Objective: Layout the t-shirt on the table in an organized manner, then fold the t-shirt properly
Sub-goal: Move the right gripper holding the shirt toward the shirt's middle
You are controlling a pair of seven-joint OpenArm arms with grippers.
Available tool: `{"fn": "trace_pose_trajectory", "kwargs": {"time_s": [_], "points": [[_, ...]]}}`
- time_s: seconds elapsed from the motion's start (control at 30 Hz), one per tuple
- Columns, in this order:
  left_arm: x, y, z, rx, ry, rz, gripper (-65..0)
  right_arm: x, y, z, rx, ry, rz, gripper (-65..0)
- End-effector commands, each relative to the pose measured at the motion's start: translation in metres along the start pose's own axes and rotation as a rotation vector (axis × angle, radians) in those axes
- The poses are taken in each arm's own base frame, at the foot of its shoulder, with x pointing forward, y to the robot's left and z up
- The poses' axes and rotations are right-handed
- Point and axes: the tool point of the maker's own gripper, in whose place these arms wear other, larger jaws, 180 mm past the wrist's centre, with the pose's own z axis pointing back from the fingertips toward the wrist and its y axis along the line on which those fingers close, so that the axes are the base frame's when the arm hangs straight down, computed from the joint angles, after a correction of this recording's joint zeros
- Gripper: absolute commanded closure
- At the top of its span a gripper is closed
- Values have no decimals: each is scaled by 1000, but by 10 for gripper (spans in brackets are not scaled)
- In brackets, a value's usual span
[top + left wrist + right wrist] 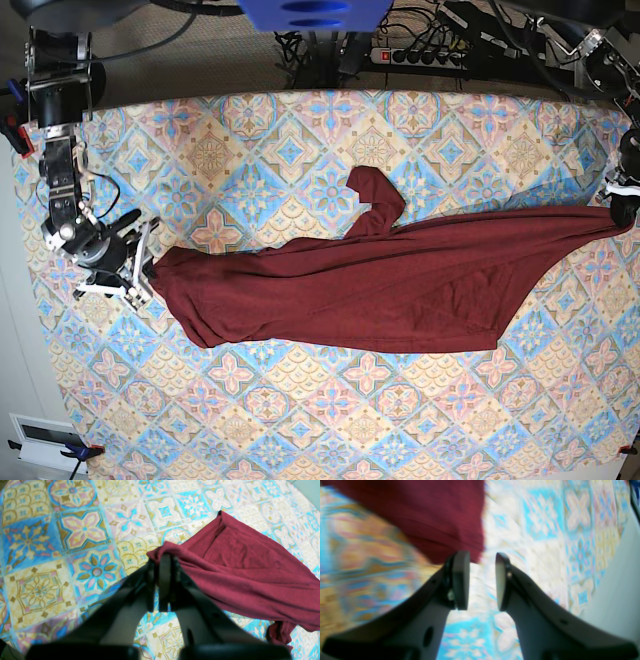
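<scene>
Where the patterned cloth of pastel blue, pink and cream tiles covers the desk (300, 420), the t-shirt (380, 285) lies stretched across the middle of the base view, a soft maroon knit pulled into a long wrinkled band with one sleeve curling upward. Bare desk lies above and below it. At the right edge of the base view the left gripper (163, 561) has its jaws clenched on a bunched corner of fabric. At the left edge the right gripper (482, 580) has its jaws released, parted with nothing between them, just beside the shirt's edge.
</scene>
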Motion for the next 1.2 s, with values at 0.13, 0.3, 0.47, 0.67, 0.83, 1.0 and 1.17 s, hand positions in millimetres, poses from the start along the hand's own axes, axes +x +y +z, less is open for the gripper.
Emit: {"fn": "trace_pose_trajectory", "kwargs": {"time_s": [0.13,0.3,0.47,0.67,0.83,1.0,1.17], "points": [[15,-9,-1,-26,-39,-31,0,12,78,35,110,-100,101,-167],[13,-9,-1,-28,-35,-35,0,20,143,33,234,-143,51,-167],[12,-8,0,-25,-31,-35,0,65,144,18,211,-221,80,-167],[11,-8,0,-24,-29,-34,0,33,160,-20,210,-60,227,-167],[11,-8,0,-25,-30,-35,0,53,200,-40,283,-79,196,-167],[11,-8,0,-24,-28,-33,0,50,202,-52,302,-78,176,-169],[10,-7,0,-22,-27,-32,0,54,185,-67,285,-75,170,-169]]}}
